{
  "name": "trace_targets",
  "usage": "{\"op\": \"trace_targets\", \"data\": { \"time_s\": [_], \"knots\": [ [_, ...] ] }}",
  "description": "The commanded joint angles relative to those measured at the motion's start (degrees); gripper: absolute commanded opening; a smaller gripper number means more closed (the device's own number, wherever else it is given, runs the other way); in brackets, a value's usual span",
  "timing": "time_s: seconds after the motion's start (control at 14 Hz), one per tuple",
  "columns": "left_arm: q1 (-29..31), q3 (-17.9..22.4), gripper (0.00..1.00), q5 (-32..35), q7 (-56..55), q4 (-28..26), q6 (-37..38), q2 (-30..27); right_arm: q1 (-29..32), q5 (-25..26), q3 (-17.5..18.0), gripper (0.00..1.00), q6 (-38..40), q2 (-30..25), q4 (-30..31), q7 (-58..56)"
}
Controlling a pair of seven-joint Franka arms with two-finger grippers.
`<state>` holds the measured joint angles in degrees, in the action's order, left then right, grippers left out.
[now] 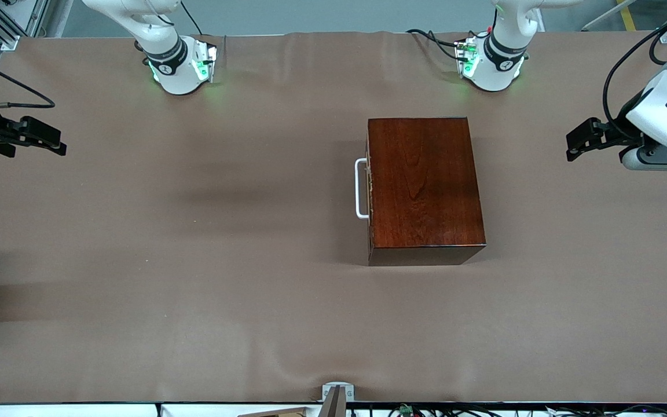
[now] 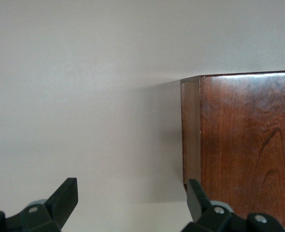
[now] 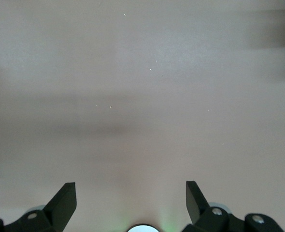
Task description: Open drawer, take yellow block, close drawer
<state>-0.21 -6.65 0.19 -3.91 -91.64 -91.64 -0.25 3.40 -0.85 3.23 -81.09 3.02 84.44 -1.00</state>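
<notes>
I see the drawer (image 1: 368,186) shut in its wooden box (image 1: 424,184); my left gripper (image 1: 578,143) and right gripper (image 1: 44,139) hover over the bench (image 1: 194,260) ends, jaws apart.

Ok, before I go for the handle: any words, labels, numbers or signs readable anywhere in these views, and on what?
No readable text in any view.
Wooden box: plain glossy grain, no label; its white handle is bare.
Arm bases: a small dark round mark on each collar, too small to read.
Left gripper and right gripper: both open, no markings visible.
Table cover: plain brown.
</notes>
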Motion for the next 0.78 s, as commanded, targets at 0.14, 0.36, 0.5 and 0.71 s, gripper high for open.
{"op": "trace_targets", "data": {
  "time_s": [0.14, 0.36, 0.5, 0.71],
  "knots": [
    [-3.6, -3.1, 1.00, -0.5, -9.5, 1.6, -1.3, 1.3, 0.0, -0.4, 0.1, 1.00, 0.2, 0.3, -0.9, 0.1],
    [-7.4, -7.7, 1.00, -0.1, -18.5, 8.5, -1.0, 6.0, 0.0, -0.4, 0.1, 1.00, 0.2, 0.3, -0.9, 0.1],
    [-11.7, -9.5, 1.00, -0.7, -20.1, 10.6, -0.7, 8.8, 0.0, -0.4, 0.1, 1.00, 0.1, 0.4, -0.9, 0.1],
    [-19.1, -9.6, 1.00, -0.8, -30.1, 14.9, -0.6, 13.5, 0.0, -0.4, 0.0, 1.00, 0.1, 0.4, -0.9, 0.1]
  ]
}}
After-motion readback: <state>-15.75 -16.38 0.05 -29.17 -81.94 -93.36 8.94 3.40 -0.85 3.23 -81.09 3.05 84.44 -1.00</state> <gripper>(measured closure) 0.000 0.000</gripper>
